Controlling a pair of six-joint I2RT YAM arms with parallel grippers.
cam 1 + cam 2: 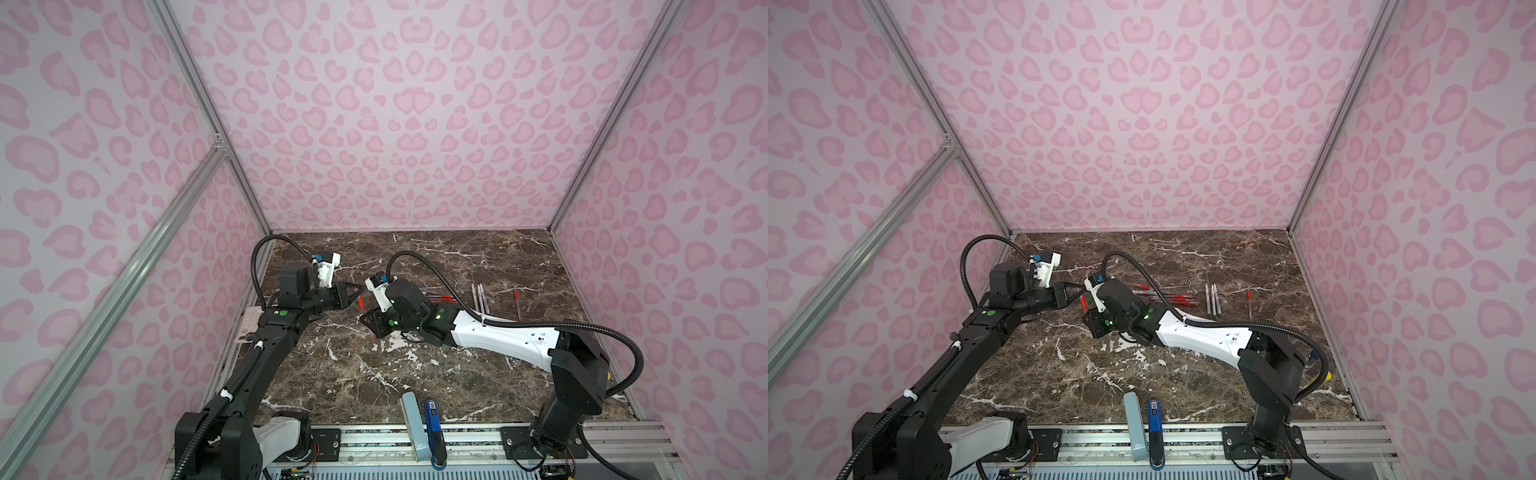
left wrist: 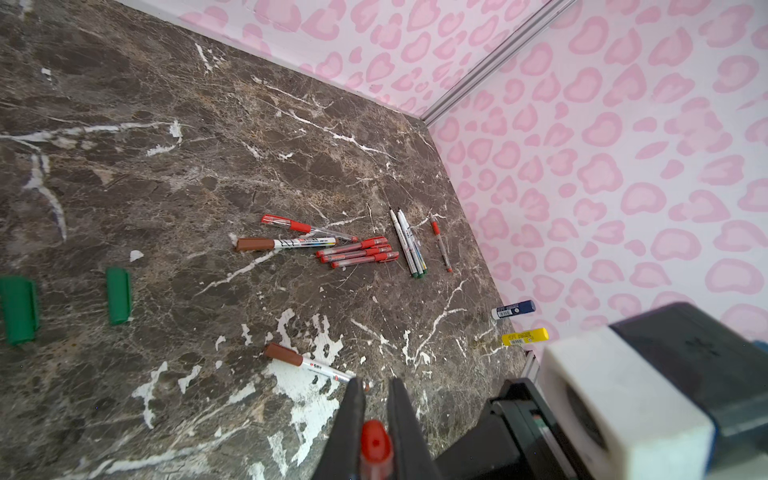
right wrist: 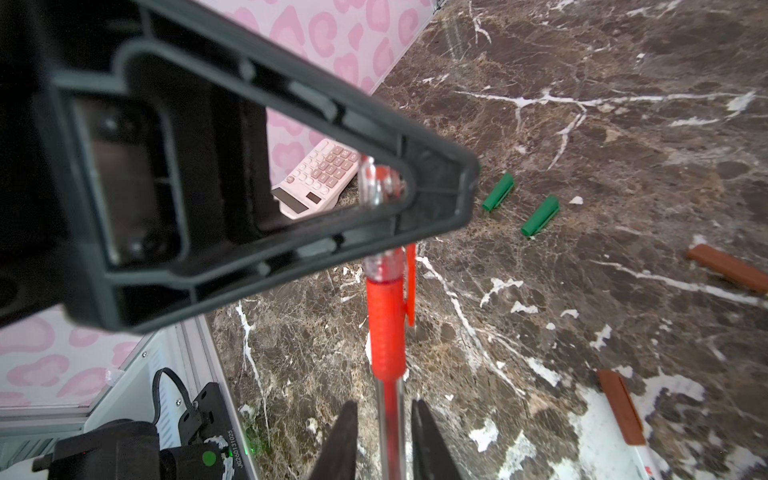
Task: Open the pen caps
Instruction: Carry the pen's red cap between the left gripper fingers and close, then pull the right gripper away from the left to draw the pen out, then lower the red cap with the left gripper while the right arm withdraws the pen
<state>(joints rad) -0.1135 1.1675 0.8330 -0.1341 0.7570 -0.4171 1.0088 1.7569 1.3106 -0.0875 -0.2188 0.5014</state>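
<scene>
With the left end effector (image 2: 375, 382) clenched on the pen's (image 3: 385, 324) cap (image 2: 375, 442) above the table (image 2: 166, 187) and the right end effector (image 3: 384, 403) slack around the barrel (image 3: 388, 386), the right likely needed a firm pinch, then a straight pull along the pen.

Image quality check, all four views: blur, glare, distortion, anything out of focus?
Both top views: flat light, faint shadows, wide-angle perspective splays the frame rails; the pens read tiny. Left wrist view: table sharp, left gripper and the red pen in it soft, too near the lens. Right wrist view: the left gripper looms dark and blurred; green caps are crisp.
</scene>
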